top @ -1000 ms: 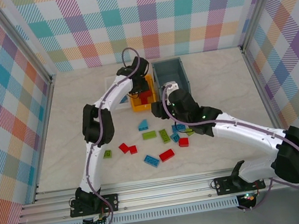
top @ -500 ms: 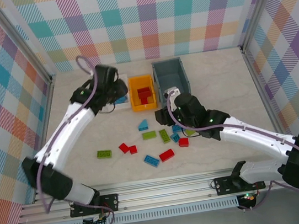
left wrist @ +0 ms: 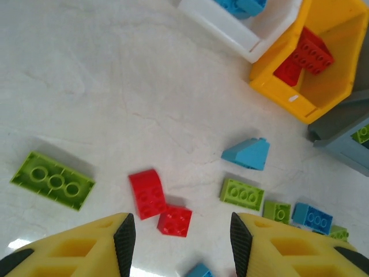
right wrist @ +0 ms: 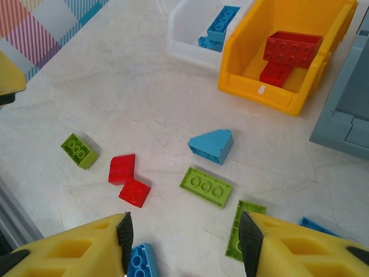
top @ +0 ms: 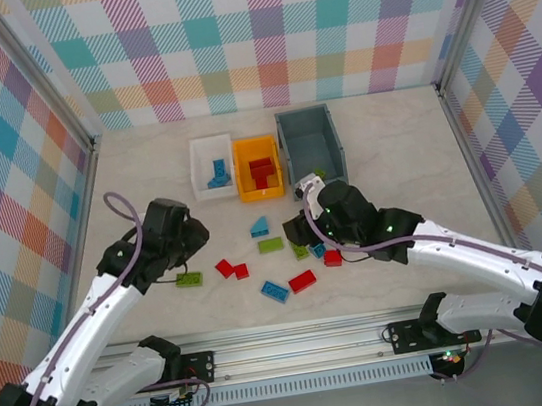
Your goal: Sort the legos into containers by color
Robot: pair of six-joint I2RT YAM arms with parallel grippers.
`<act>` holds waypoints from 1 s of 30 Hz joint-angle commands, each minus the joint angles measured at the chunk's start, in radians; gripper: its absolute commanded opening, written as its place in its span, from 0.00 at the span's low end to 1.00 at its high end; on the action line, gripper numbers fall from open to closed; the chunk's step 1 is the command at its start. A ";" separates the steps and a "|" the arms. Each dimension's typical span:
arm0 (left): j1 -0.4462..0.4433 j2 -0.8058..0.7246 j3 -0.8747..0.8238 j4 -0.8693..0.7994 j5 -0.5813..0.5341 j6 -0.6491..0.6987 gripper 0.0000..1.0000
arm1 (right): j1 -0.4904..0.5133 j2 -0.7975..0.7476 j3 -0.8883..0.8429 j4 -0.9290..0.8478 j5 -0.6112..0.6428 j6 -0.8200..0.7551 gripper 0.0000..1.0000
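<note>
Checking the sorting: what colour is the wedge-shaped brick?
Light blue; the wedge-shaped brick shows best in the right wrist view.

A robotics lab test cell, not a home or a shop. Seen from above, a pale marble-look table (top: pixel 393 135) is boxed in on the left, top and right of the frame by upright panels (top: pixel 257 33) printed in pastel plaid, held between bare metal posts (top: pixel 36 74). Across the bottom of the frame runs an aluminium rail (top: pixel 300 335). Two white robot arms (top: pixel 95 318) are bolted to it on black bases (top: pixel 167 364), with thin cables (top: pixel 138 227) looping along them. Small toy bricks (top: pixel 302 280) lie scattered at the centre of the table. Three small plastic bins (top: pixel 283 146) stand in a row at top centre.
</note>
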 commanded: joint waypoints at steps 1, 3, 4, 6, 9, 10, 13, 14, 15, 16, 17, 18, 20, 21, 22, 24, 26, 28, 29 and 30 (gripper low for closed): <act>-0.005 -0.055 -0.025 -0.060 -0.019 -0.068 0.49 | 0.046 0.044 0.042 -0.042 -0.002 -0.046 0.56; -0.006 -0.122 -0.024 -0.104 -0.083 -0.106 0.49 | 0.091 0.132 0.083 -0.030 -0.052 -0.082 0.59; -0.006 -0.157 -0.023 -0.125 -0.116 -0.122 0.49 | 0.109 0.176 0.105 -0.021 -0.082 -0.099 0.60; -0.006 -0.245 -0.014 -0.180 -0.190 -0.160 0.48 | 0.155 0.302 0.173 -0.004 -0.153 -0.154 0.64; -0.006 -0.334 0.018 -0.272 -0.269 -0.207 0.48 | 0.223 0.510 0.334 -0.029 -0.212 -0.246 0.68; -0.006 -0.353 0.026 -0.297 -0.285 -0.216 0.48 | 0.236 0.576 0.386 -0.039 -0.232 -0.269 0.69; -0.006 -0.404 0.053 -0.370 -0.316 -0.245 0.48 | 0.260 0.758 0.534 -0.050 -0.256 -0.329 0.72; -0.006 -0.426 0.055 -0.387 -0.323 -0.253 0.48 | 0.263 0.813 0.579 -0.051 -0.256 -0.350 0.73; -0.006 -0.451 0.056 -0.395 -0.331 -0.262 0.48 | 0.264 0.862 0.621 -0.052 -0.252 -0.369 0.74; -0.006 -0.471 0.055 -0.401 -0.336 -0.266 0.47 | 0.264 0.904 0.655 -0.053 -0.248 -0.384 0.75; -0.005 -0.491 0.055 -0.409 -0.344 -0.272 0.47 | 0.264 0.951 0.694 -0.059 -0.240 -0.398 0.77; -0.006 -0.502 0.057 -0.416 -0.348 -0.274 0.47 | 0.264 0.990 0.731 -0.070 -0.229 -0.409 0.79; -0.005 -0.515 0.064 -0.432 -0.354 -0.274 0.47 | 0.264 1.077 0.823 -0.107 -0.191 -0.410 0.80; -0.006 -0.515 0.066 -0.435 -0.351 -0.272 0.47 | 0.264 1.116 0.863 -0.123 -0.161 -0.438 0.81; -0.005 -0.513 0.068 -0.435 -0.349 -0.270 0.47 | 0.263 1.144 0.896 -0.132 -0.138 -0.445 0.81; -0.006 -0.511 0.072 -0.438 -0.341 -0.266 0.47 | 0.262 1.200 0.957 -0.149 -0.092 -0.445 0.82; -0.006 -0.514 0.073 -0.439 -0.337 -0.265 0.47 | 0.259 1.248 1.024 -0.185 -0.089 -0.444 0.81; -0.005 -0.513 0.074 -0.439 -0.339 -0.263 0.47 | 0.258 1.289 1.081 -0.216 -0.108 -0.440 0.76; -0.005 -0.513 0.076 -0.438 -0.340 -0.262 0.47 | 0.258 1.308 1.110 -0.232 -0.121 -0.437 0.71; -0.006 -0.514 0.077 -0.437 -0.341 -0.261 0.47 | 0.259 1.327 1.136 -0.250 -0.126 -0.432 0.66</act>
